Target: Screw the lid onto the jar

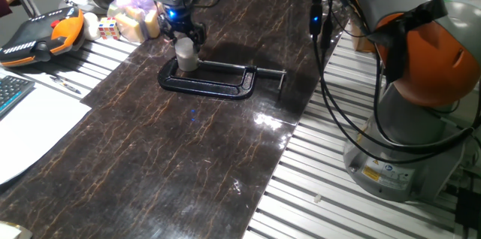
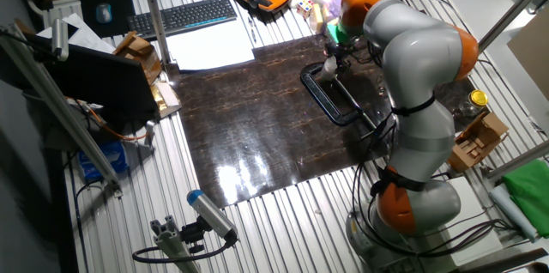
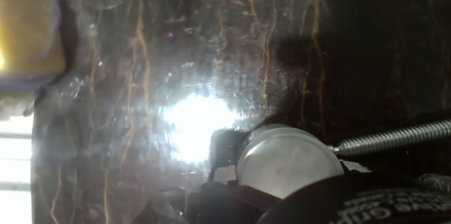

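The jar (image 1: 187, 58) is a small whitish cylinder standing upright in the mouth of a black C-clamp (image 1: 214, 85) on the dark mat. The lid (image 3: 289, 160) shows as a pale round disc on top of the jar in the hand view, with the clamp's threaded screw (image 3: 394, 138) reaching it from the right. My gripper (image 1: 188, 37) hangs straight over the jar, its fingertips down at the level of the jar's top, one on each side. In the other fixed view the gripper (image 2: 331, 60) and jar (image 2: 328, 70) are small and partly hidden by the arm. No view shows whether the fingers press on the lid.
Behind the gripper lie a bag of yellow and purple items (image 1: 135, 13), a Rubik's cube and an orange teach pendant (image 1: 41, 36). White paper (image 1: 30, 126) lies left of the mat. The robot base (image 1: 413, 81) and its cables stand to the right.
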